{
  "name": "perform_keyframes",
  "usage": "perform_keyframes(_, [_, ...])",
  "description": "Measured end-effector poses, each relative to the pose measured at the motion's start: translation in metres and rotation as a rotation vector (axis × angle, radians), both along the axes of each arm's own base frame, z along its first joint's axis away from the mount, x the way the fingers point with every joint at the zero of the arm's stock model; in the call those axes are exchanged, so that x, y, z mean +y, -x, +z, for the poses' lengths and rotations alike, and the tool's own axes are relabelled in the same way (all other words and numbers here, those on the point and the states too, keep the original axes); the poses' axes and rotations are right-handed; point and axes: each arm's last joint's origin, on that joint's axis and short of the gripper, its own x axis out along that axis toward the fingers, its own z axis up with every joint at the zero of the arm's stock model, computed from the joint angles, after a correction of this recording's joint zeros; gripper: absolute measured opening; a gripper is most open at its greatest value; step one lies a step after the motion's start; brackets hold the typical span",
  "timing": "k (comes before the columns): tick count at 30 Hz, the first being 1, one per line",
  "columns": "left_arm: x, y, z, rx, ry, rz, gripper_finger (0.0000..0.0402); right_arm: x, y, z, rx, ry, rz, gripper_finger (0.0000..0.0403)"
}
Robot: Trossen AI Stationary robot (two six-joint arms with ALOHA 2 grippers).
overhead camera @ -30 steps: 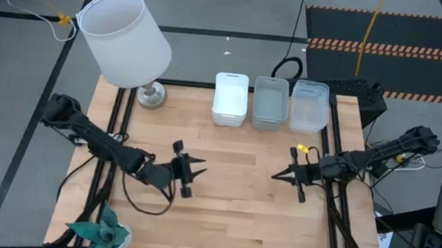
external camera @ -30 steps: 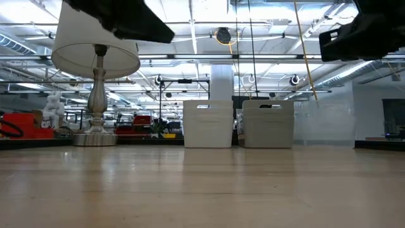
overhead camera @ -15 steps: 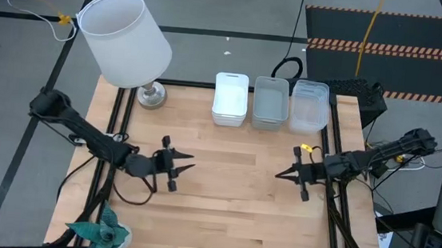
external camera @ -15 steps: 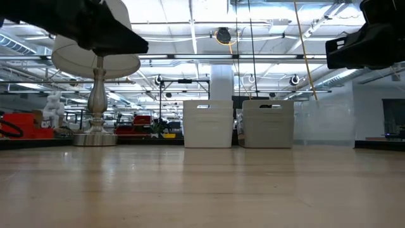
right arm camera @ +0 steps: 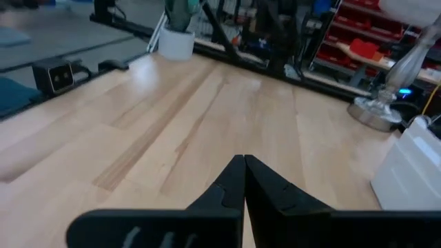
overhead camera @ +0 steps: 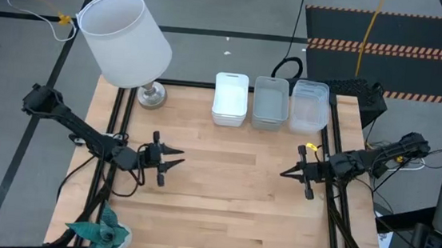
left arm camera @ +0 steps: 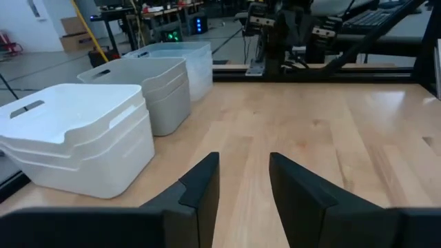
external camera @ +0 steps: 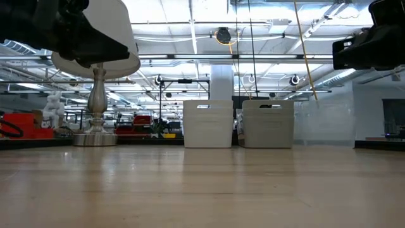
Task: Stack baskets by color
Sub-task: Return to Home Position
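We see three stacks of baskets side by side along the far edge of the table (overhead camera: 229,213): the white stack (overhead camera: 230,99), the grey stack (overhead camera: 270,103) and the clear stack (overhead camera: 309,104). Each colour is nested on its own, so the sorting looks finished. The left gripper (overhead camera: 179,159) hovers over the table's left half, well apart from the stacks, fingers parted a little and holding nothing. The right gripper (overhead camera: 284,174) hovers over the right half, fingers pressed together, also empty. We judge that both arms sit away because no loose basket is left to lift. A lamp (overhead camera: 124,39) stands at the far left corner.
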Motion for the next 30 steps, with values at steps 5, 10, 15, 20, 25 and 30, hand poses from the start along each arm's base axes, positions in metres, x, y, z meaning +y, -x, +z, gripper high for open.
perform_keyframes(5, [0.003,0.005,-0.003,-0.003,0.003,0.001,0.0087,-0.002,0.004,0.003,-0.037,0.005,0.004,0.0])
perform_keyframes(10, [0.003,0.006,-0.003,0.002,-0.006,-0.01,0.002,-0.003,0.007,0.001,-0.065,0.03,0.006,0.0])
perform_keyframes(15, [0.002,0.006,-0.004,0.006,-0.017,-0.026,0.001,-0.006,0.006,-0.004,-0.118,0.018,-0.017,0.0])
perform_keyframes(20, [0.002,0.006,-0.004,0.009,-0.03,-0.027,0.0003,-0.009,0.005,-0.003,-0.126,0.015,-0.031,0.0])
perform_keyframes(25, [0.002,0.005,-0.003,0.009,-0.037,-0.028,0.0011,-0.01,0.005,-0.003,-0.133,0.017,-0.005,0.0])
perform_keyframes(30, [0.002,0.005,-0.003,0.007,-0.036,-0.027,0.0003,-0.013,0.006,-0.001,-0.151,0.015,-0.006,0.0])
